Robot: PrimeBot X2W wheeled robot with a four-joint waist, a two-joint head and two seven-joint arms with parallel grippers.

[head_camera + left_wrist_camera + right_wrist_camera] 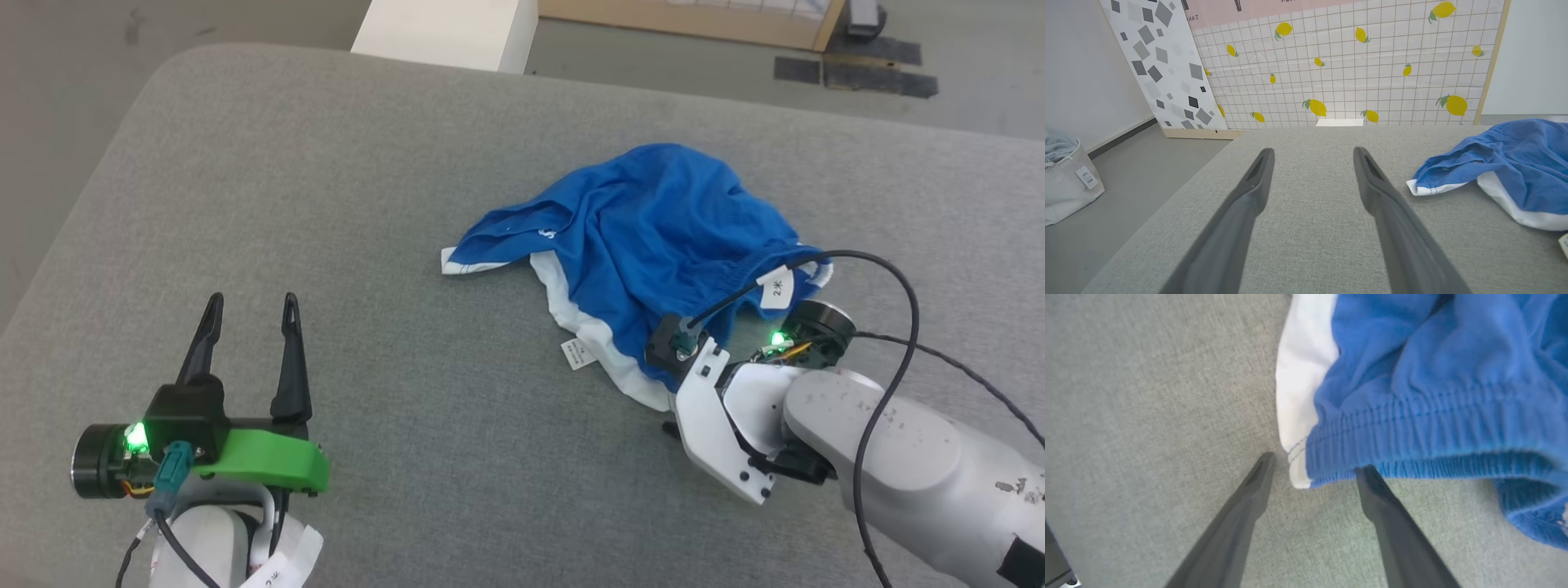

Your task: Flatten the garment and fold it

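Blue sports shorts (653,237) lie crumpled right of centre on the grey upholstered surface (286,204); my right gripper (1316,463) is spread wide with nothing held, tips at the corner of the elastic waistband (1412,420), beside the white side panel (1302,375); my left gripper (252,300) is equally wide, well apart from the cloth. Judgement: fabric light, limp, likely to bunch; the waistband is the firmest edge; pinch its corner.

White cable tag (777,287): "2", then likely "米". Pink panel (1257,10): "ANT".
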